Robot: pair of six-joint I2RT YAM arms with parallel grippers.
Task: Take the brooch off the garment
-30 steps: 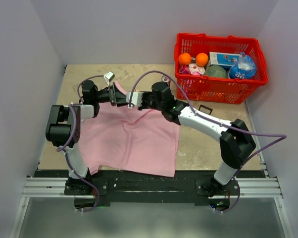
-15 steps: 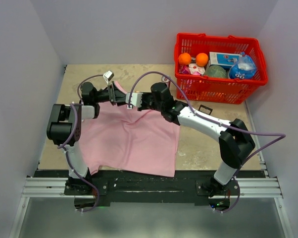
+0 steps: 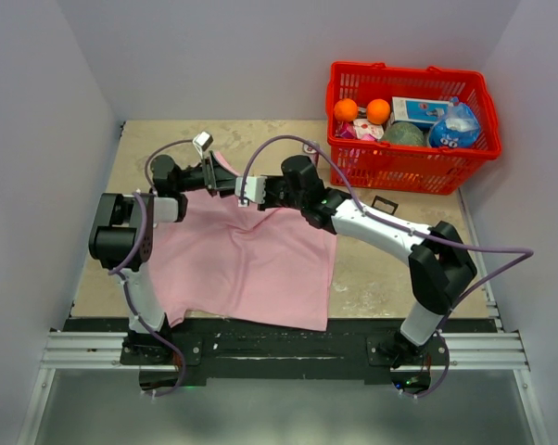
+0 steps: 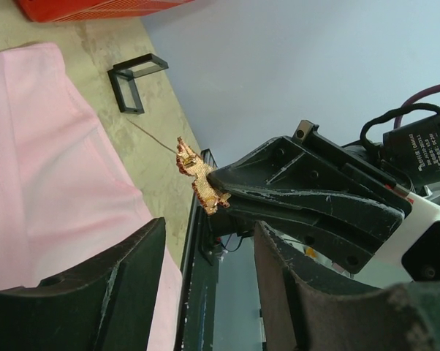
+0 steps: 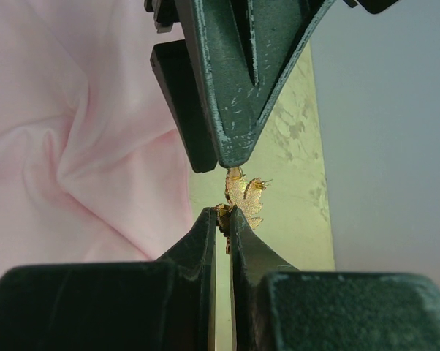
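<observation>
Brooch [image 5: 242,196], small and golden, is pinched at its lower edge between the tips of my right gripper [image 5: 224,212], whose jaws are pressed together on it. It hangs in the air above the left half of the worktop [image 3: 381,269], towards the far edge, just beside the far hem of the pink garment [image 3: 251,260]. In both wrist views it shows against bare worktop with no cloth touching it, so I judge it is already out of the fabric. A thin line runs from its top in the left wrist view; I cannot tell whether that is a pin or a mark on the worktop.

My left gripper [image 4: 209,227] faces the right one with its jaws apart, holding nothing. Its fingertips [image 5: 233,157] sit just short of the brooch, not touching it.

To do this well, I would hold the right clamp firm, since the bite is shallow. I would back the left arm off first so its fingertip cannot knock the piece loose. Then I would carry the brooch slowly to bare worktop, well apart from the garment.
</observation>
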